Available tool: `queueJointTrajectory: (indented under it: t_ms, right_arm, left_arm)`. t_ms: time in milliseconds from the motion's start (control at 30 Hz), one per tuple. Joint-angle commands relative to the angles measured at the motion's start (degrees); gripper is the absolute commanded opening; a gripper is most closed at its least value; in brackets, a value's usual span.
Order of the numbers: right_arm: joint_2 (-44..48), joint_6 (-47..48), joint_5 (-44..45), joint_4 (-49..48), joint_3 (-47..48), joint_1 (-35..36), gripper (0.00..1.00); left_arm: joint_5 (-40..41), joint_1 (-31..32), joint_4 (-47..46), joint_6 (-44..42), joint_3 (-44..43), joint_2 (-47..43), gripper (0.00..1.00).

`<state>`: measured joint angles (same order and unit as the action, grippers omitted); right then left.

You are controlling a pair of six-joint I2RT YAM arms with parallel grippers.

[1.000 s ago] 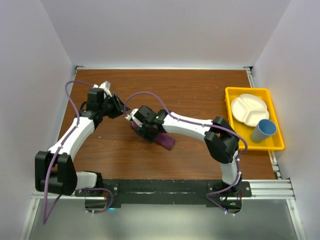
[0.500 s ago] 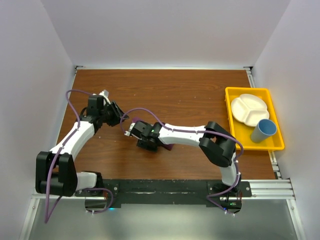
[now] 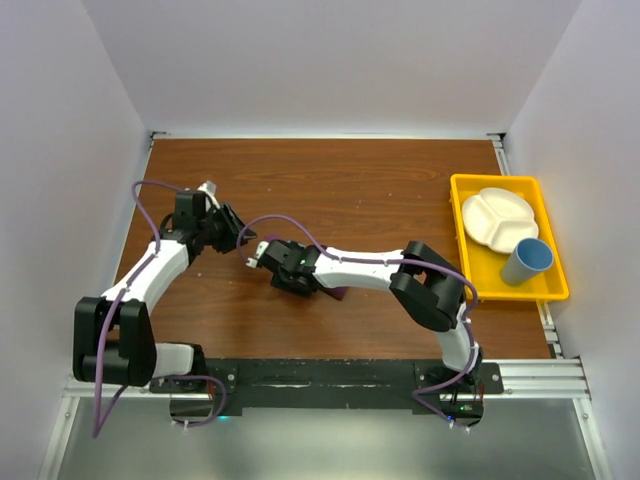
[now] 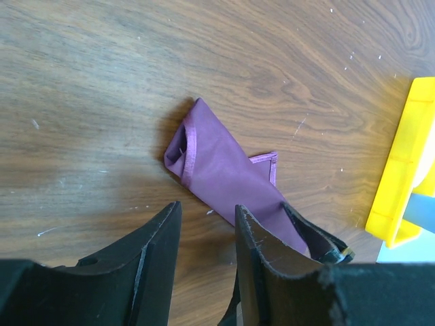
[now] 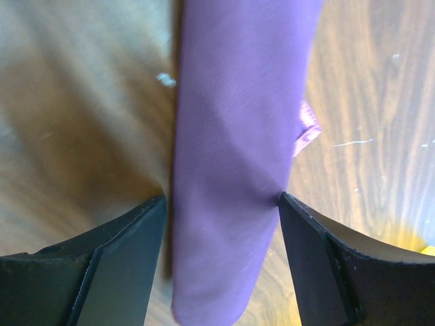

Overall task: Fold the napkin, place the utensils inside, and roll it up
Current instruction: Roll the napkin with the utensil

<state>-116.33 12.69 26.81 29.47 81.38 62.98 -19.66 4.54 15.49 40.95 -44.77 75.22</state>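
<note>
Over the worktop [image 3: 380,180], in the top view, the left pincer [image 3: 243,240] is sitting just beside the right pincer [image 3: 258,262], their tips near each other. Behind the right pincer, under its forearm, the napkin [image 3: 338,294] is lying as a purple roll, with only a sliver of it showing. Well off to the right of both pincers, a yellow tray [image 3: 553,285] is resting at the worktop's edge, carrying a white divided plate [image 3: 497,218] and a blue cup [image 3: 527,262].

In the left wrist view, the left pincer [image 4: 207,207] is standing partly open, with bare wood between its fingers [image 4: 156,238] and nothing in its hold. Just ahead of its tips the napkin [image 4: 224,170] is lying on the worktop as a tapered roll, its open end pointing away to the left and a hemmed corner sticking out on the far side. A black finger, seemingly the right pincer's, is lying against the roll's near right end. The tray [image 4: 401,170] is showing far to the right.

In the right wrist view, the right pincer [image 5: 222,197] is spread wide around the napkin [image 5: 238,136], only the right finger [image 5: 122,258] touching its side, so it is not yet gripping the roll. The roll is running straight out ahead of the tips, its hemmed corner poking out to the right.
</note>
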Motion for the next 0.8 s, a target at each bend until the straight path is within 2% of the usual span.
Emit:
queueJointTrajectory:
  t_ms: [0, 200, 367, 500, 733, 767]
  right_arm:
    - [-3.8, 0.0, 0.4, -2.3, 0.2, -2.2, 0.71]
    - [-5.8, -1.7, -6.6, -2.4, -0.3, -4.8, 0.53]
    - [-5.8, -3.7, -14.1, -1.3, 0.8, -7.1, 0.27]
    - [-5.7, -8.5, -25.8, 2.3, 4.0, -10.6, 0.13]
    - [-8.2, -15.8, -58.5, 3.6, 6.2, -19.0, 0.02]
    - [-8.6, -16.8, -64.7, 3.2, 6.2, -20.9, 0.01]
  left_arm:
    - [-1.8, -0.7, -2.1, -0.2, -2.3, 1.0, 0.42]
    - [-2.5, -1.1, -2.9, -0.1, -2.7, 2.0, 0.42]
    - [-3.5, -1.2, -3.6, 0.0, -3.1, 3.2, 0.42]
    - [-6.3, -1.2, -4.9, 0.4, -3.0, 5.5, 0.42]
    - [-13.4, -0.6, -8.0, 3.6, -1.6, 9.6, 0.50]
    - [-13.4, 0.0, -8.4, 4.5, -1.4, 9.5, 0.56]
